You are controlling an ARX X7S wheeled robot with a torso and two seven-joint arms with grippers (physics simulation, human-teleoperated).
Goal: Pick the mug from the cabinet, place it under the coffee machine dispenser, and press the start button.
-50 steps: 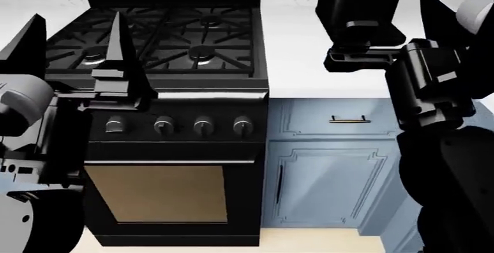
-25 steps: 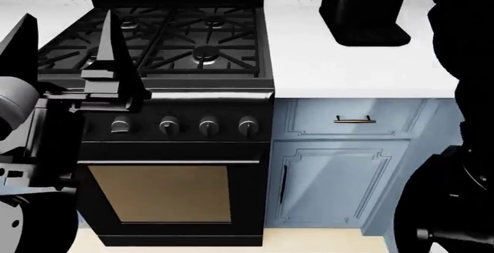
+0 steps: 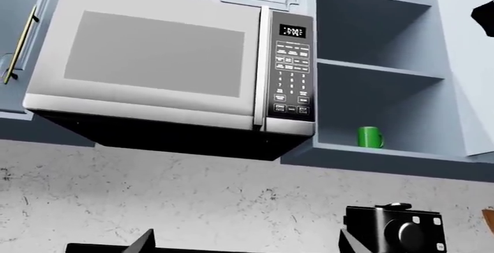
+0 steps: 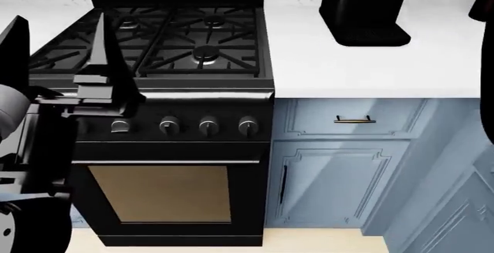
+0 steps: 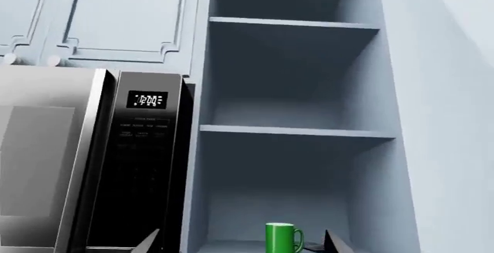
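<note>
The green mug [image 5: 283, 238] stands upright on the lowest shelf of the open blue cabinet [image 5: 297, 130], handle to its right. My right gripper [image 5: 243, 245] is open, lifted in front of that shelf and short of the mug, which shows between its fingertips. The left wrist view has the mug [image 3: 369, 137] small and far off. The left gripper [image 3: 247, 247] is open and empty, hanging low over the stove's left front [image 4: 62, 41]. The black coffee machine [image 4: 362, 7] stands on the white counter; its dispenser nozzle is hidden under its head.
A silver microwave [image 3: 166, 68] hangs left of the cabinet, above the black gas stove [image 4: 177, 44]. The cabinet door [image 3: 467, 62] stands open at the right. Blue drawers and doors [image 4: 339, 160] sit under the white counter [image 4: 371, 68].
The right arm, which was low in front of the coffee machine, has risen mostly out of the head view. The left arm has barely shifted.
</note>
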